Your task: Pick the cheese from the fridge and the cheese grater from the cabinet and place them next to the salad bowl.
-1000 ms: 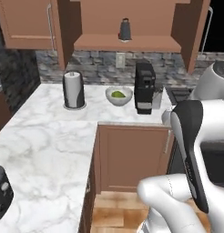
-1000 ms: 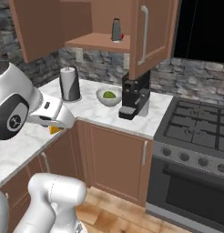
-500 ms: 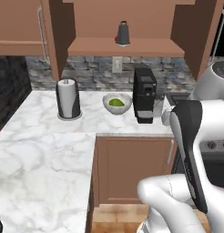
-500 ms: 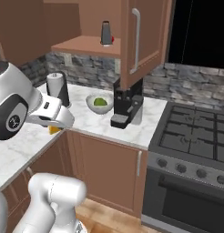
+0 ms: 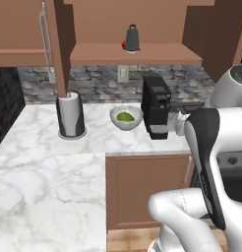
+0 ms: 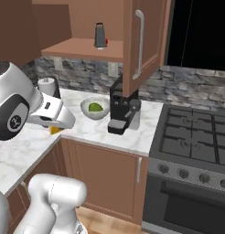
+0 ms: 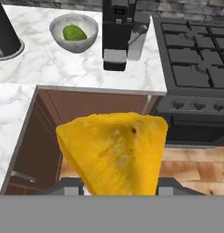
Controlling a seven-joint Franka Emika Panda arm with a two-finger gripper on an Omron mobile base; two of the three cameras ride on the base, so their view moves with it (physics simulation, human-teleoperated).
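Observation:
My gripper (image 7: 114, 182) is shut on the cheese (image 7: 114, 150), a yellow-orange wedge held over the floor in front of the base cupboards. In the right base view, the gripper (image 6: 54, 128) hangs near the counter corner with the cheese (image 6: 54, 130) peeking out beneath it. The salad bowl (image 5: 126, 118) (image 6: 95, 108) (image 7: 74, 32) rests on the marble counter, left of the coffee machine. The dark cheese grater (image 5: 132, 38) (image 6: 100, 35) stands on the shelf of the open cabinet (image 6: 141, 45). The fridge is out of view.
A black coffee machine (image 5: 156, 106) (image 6: 122, 107) (image 7: 117, 32) stands right of the bowl. A tall grey cylinder (image 5: 71, 115) (image 6: 48, 87) stands to the bowl's left. A small red tomato (image 6: 106, 42) lies beside the grater. The gas stove (image 6: 196, 141) (image 7: 196, 50) lies to the right.
The whole picture has shifted: the base has driven closer to the counter with the bowl. The cheese stays in my grip.

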